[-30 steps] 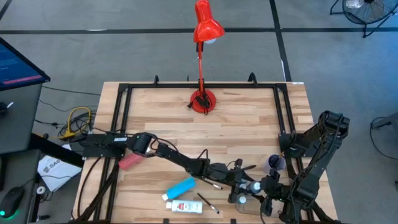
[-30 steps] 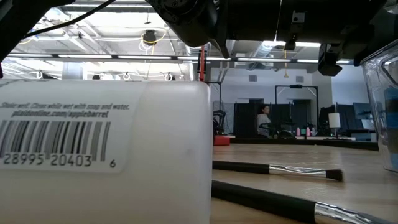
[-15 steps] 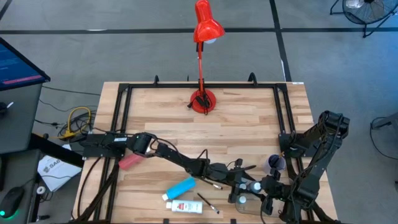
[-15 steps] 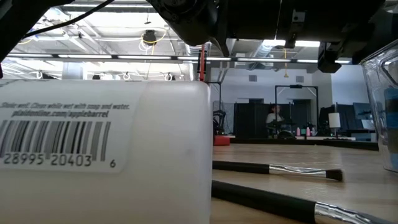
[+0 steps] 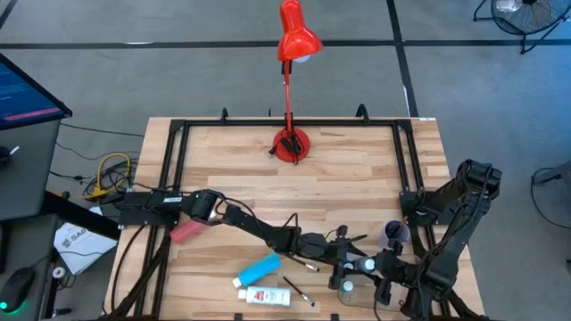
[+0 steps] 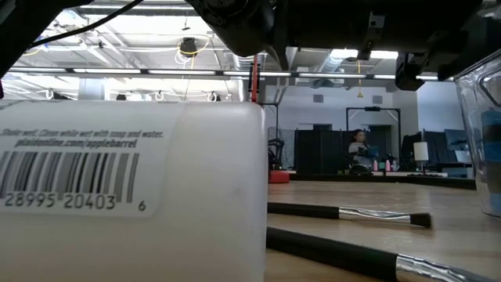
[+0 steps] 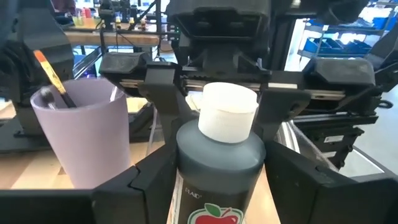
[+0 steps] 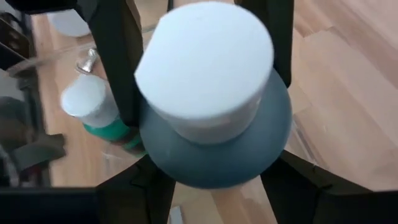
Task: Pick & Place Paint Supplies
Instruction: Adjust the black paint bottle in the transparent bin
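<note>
Right gripper (image 5: 379, 270) has closed in; dark paint bottle (image 7: 217, 168) sits between both jaws.

My matt dark plastic left end effector (image 7: 217, 180) clasps a glossy dark paint bottle (image 7: 219, 171) (smooth white cap, paper label) above the pale, smooth-planked wooden table (image 5: 357, 169).

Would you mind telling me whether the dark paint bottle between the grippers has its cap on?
Capped: the dark paint bottle carries its white cap, seen in both wrist views.
</note>
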